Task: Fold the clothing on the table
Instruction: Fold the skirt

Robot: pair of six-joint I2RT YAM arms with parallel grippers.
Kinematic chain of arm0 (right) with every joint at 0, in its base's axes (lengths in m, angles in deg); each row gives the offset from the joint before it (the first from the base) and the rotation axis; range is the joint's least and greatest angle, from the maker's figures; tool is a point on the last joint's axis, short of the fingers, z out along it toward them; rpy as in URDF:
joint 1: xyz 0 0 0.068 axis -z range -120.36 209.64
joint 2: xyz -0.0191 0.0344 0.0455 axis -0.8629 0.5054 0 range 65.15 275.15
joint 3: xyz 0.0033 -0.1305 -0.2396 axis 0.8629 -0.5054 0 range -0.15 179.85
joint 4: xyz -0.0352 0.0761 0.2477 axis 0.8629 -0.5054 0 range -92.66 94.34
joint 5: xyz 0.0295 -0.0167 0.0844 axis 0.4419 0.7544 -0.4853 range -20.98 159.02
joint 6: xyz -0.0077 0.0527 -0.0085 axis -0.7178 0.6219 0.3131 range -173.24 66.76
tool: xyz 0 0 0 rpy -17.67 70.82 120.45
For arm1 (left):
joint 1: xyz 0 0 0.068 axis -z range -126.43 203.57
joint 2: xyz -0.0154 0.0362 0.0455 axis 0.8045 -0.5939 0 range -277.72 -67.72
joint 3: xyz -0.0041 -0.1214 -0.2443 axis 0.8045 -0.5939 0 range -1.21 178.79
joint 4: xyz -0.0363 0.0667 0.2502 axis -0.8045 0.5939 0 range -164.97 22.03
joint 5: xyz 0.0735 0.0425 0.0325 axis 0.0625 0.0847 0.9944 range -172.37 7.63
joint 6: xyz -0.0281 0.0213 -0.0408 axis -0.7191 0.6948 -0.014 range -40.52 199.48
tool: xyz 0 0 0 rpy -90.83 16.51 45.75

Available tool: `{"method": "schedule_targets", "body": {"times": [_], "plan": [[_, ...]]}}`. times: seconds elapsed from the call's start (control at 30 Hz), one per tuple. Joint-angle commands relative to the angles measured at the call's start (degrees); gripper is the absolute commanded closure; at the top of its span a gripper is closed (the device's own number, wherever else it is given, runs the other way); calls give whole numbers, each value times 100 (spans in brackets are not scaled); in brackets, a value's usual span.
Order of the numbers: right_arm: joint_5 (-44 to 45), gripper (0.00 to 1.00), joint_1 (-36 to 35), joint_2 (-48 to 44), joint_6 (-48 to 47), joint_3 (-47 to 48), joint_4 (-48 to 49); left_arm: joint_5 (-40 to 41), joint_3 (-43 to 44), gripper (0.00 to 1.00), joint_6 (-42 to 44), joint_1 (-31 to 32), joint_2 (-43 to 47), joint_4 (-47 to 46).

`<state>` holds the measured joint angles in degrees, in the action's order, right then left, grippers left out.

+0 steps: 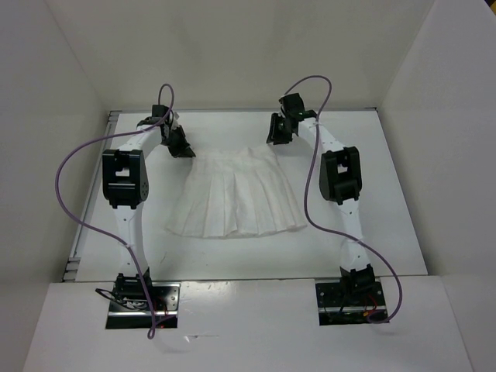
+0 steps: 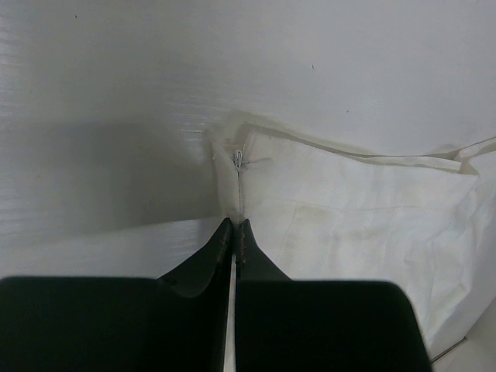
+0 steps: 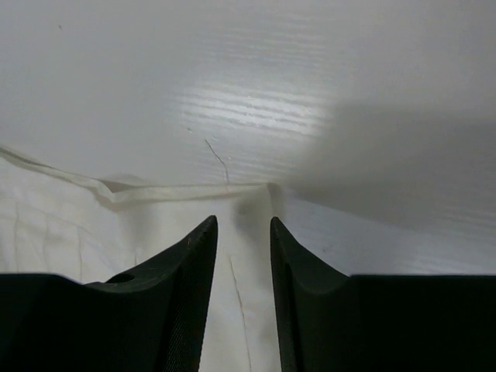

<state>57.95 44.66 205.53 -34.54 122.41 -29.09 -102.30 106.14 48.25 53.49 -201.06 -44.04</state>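
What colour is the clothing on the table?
The clothing is plain white, pleated, with no print; it shows best in the top external view.

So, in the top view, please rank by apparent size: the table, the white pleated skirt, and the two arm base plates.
1. table
2. white pleated skirt
3. left base plate and right base plate: they look alike, so I do not rank them.

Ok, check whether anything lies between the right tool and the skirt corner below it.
Nothing visible does. The right tool is open directly over the pleated skirt at its waistband corner, with fabric showing in the gap between the fingers and only bare table beyond.
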Motion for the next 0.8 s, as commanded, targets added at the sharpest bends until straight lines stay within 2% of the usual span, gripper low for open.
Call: {"method": "schedule_targets", "body": {"times": [0.0,0.33,0.5,0.57,0.6,0.7,0.77], "plan": [[-422,61,22,506,-112,697,-251,-152,-21,98,169,34,326,9],[-493,63,189,508,-165,391,-269,-152,84,98,169,-71,221,9],[-913,66,294,394,-165,-55,-208,-152,84,98,169,-124,159,9],[-1612,70,364,315,-165,-284,-208,-100,84,98,169,-124,98,9],[-1905,81,425,315,-113,-338,-147,-100,84,98,169,-124,98,9],[-2373,100,557,315,-59,-514,-94,-170,84,98,169,-247,-25,-52],[-2260,100,645,193,2,-698,-41,-319,84,98,100,-299,-26,-132]]}}
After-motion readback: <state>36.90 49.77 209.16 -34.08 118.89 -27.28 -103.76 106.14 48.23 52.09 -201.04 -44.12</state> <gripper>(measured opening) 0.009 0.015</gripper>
